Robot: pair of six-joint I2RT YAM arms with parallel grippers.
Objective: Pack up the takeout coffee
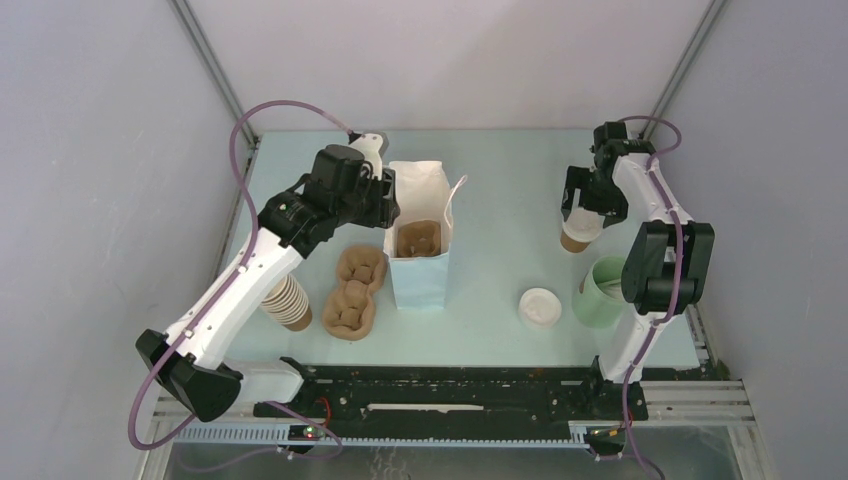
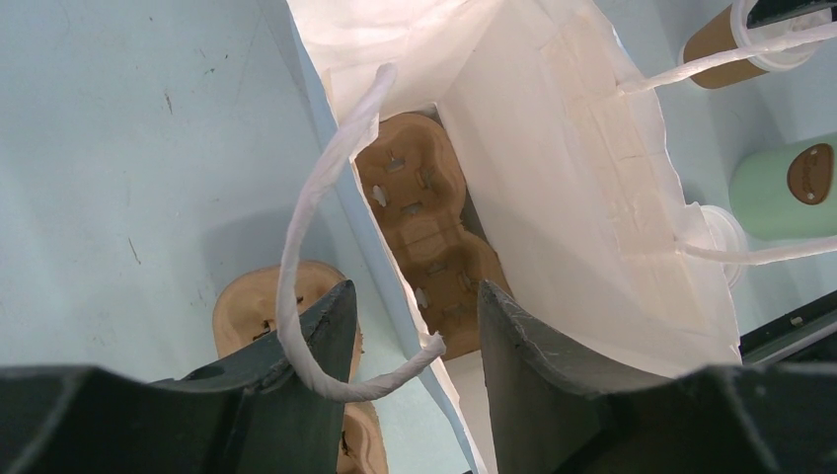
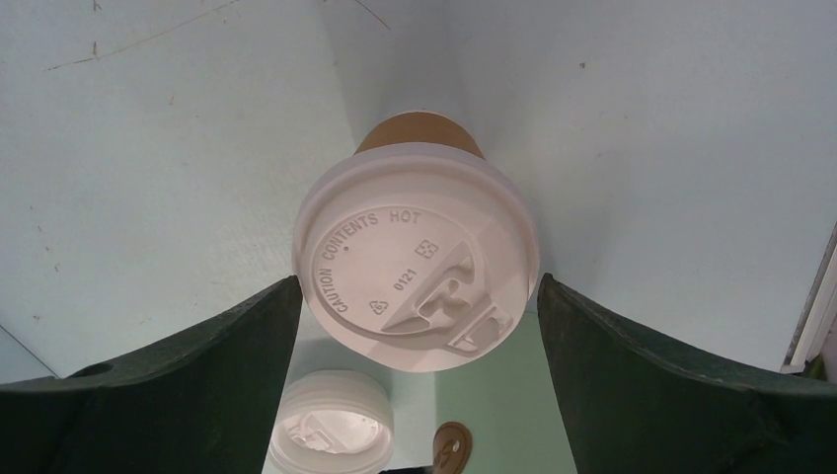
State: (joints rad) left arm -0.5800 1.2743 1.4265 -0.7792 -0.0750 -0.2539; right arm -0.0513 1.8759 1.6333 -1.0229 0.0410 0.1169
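The takeout coffee (image 1: 577, 233) is a brown paper cup with a white lid (image 3: 415, 257) at the right back of the table. My right gripper (image 1: 583, 213) sits over it, and in the right wrist view my right gripper (image 3: 418, 280) has its fingers open on either side of the lid's rim. A white paper bag (image 1: 420, 270) stands open mid-table with a brown carrier (image 1: 418, 238) inside. My left gripper (image 2: 415, 316) is open at the bag's left rim. Its jaws straddle the bag's wall, and the bag's handle (image 2: 306, 227) is draped over one finger. The cup also shows in the left wrist view (image 2: 725, 49).
One spare carrier lies left of the bag, beside a nested stack of brown cups (image 1: 288, 302). A loose white lid (image 1: 540, 307) and a pale green cup (image 1: 598, 292) sit near the right arm's base. Grey walls enclose the table.
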